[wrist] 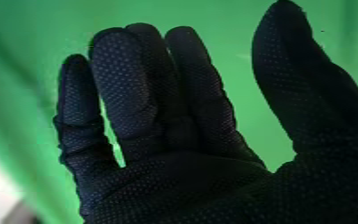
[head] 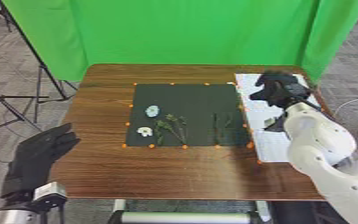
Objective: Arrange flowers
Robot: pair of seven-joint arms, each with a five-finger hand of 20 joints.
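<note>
R hand (wrist: 180, 182) open, empty, o/ white sheet (head: 271, 145); L hand (head: 35, 155) nearly closed.
Flowers (head: 145, 131) on dk mat (head: 198, 97): prob. pick next; pinch stem (head: 175, 132) lightly, lift slow.

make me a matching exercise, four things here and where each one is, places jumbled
1. white flower
2. green curtain
3. right hand
4. left hand

A. over the white sheet
B. on the dark mat
C. by the left edge of the table
D. beyond the table's far edge

Pairs: 1-B, 2-D, 3-A, 4-C
</note>
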